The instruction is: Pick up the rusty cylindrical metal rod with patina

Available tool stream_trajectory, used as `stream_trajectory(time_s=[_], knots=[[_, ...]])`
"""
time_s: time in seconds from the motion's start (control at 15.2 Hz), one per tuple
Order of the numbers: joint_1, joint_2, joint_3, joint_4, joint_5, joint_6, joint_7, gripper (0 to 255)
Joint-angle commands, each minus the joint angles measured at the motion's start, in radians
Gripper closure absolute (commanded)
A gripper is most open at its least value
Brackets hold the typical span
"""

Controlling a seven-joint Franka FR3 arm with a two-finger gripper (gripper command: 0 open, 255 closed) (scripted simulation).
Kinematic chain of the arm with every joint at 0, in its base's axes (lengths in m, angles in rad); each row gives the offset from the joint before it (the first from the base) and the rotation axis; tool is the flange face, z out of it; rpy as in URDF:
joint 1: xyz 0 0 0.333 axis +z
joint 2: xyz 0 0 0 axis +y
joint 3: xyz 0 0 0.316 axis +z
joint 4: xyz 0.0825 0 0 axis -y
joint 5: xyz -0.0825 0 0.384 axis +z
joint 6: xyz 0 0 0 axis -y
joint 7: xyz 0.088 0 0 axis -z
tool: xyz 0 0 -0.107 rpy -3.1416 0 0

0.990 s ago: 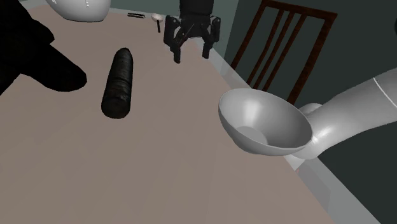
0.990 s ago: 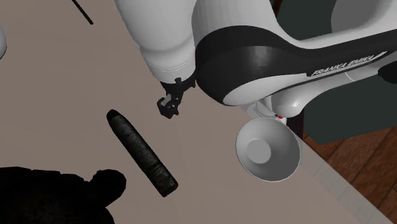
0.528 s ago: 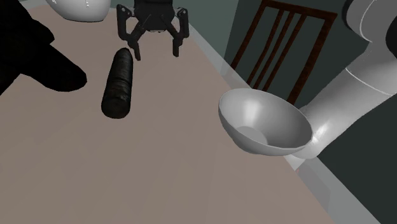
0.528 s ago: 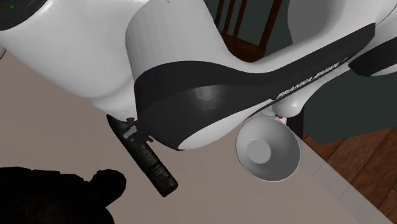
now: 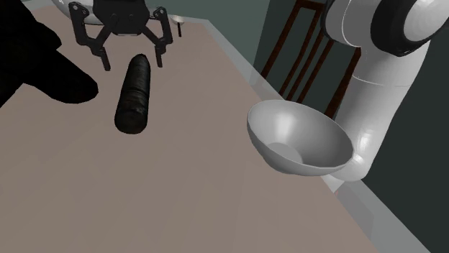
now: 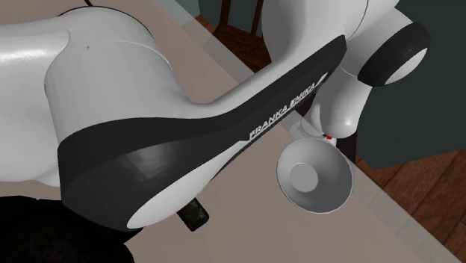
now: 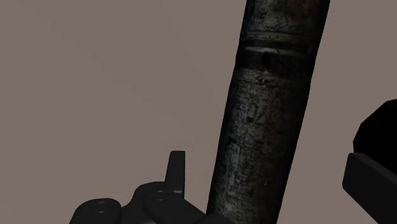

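Hovering over the dark mottled rod (image 5: 134, 93) on the desk (image 5: 216, 172), our pincer (image 5: 133, 65) stood released. At the wrist we saw the rod between spread fingers (image 7: 176, 168); in the second exterior view the arm (image 6: 187, 134) covered most of it.

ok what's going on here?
A white Franka arm is going for the dark, rusty rod lying flat on the table. Its black jaws are open and sit over the rod's far end in the shoulder view. In the wrist view the rod runs between them without touching either. Nothing is gripped yet. A grey bowl sits near the table edge.
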Motion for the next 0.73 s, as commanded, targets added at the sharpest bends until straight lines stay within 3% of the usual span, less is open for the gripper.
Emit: stream_trajectory(time_s=[0.0,0.4,0.46,0.66], knots=[[-0.001,0.001,-0.001,-0.022,0.001,0.023,0.006,0],[-0.018,-0.027,-0.005,-0.116,0.019,0.095,-0.008,0],[-0.018,-0.029,-0.005,-0.12,0.021,0.097,-0.008,255],[-0.019,-0.03,-0.005,-0.121,0.021,0.097,-0.009,255]])
